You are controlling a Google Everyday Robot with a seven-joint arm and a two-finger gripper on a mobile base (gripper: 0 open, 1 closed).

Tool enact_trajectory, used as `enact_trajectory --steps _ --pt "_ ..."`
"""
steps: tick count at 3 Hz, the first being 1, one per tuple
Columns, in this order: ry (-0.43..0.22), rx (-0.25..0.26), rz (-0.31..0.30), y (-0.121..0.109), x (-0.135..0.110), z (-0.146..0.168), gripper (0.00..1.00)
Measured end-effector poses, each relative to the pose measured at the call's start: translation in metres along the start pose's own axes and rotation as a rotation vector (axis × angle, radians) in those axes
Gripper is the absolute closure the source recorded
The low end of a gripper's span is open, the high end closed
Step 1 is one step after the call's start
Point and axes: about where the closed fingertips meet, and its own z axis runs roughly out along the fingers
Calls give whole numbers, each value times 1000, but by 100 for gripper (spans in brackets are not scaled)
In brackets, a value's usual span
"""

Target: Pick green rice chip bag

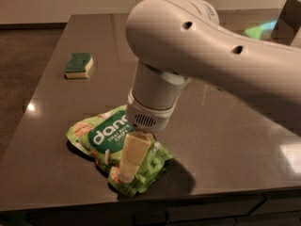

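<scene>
Looking at the camera view, the gripper [129, 166] is down on top of the green rice chip bag [101, 135], coming in almost straight from above with a slight lean. Its cream-coloured end sits on the right half of the bag. So the bag is directly underneath it and spreads out mostly to the left in the picture, where the dark green panel with the white "dang" lettering shows. A bit of crinkled light-green foil pokes out to the right of the gripper and below it too. Honestly can't tell whether the gripper is apart or clamped on the bag, the angle just doesn't show it.

The bag lies flat and crumpled on the dark grey table [225, 140]. Also on there is a green-and-yellow sponge [79, 66] toward the back left. The bag is well apart from the sponge, nearer the table's front edge and a little to its right. The gripper is also well apart from the sponge, on its near-right side. The big white robot arm [197, 41] reaches in from the upper right, and its round wrist hangs right over the bag's top right corner, covering the end of the lettering.
</scene>
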Motion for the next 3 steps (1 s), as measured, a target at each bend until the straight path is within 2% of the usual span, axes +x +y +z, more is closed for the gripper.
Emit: enact_trajectory --steps 1,3 --pt "1 2 2 -2 -2 -1 37" --pt "-23 48 2 -23 -2 -25 83"
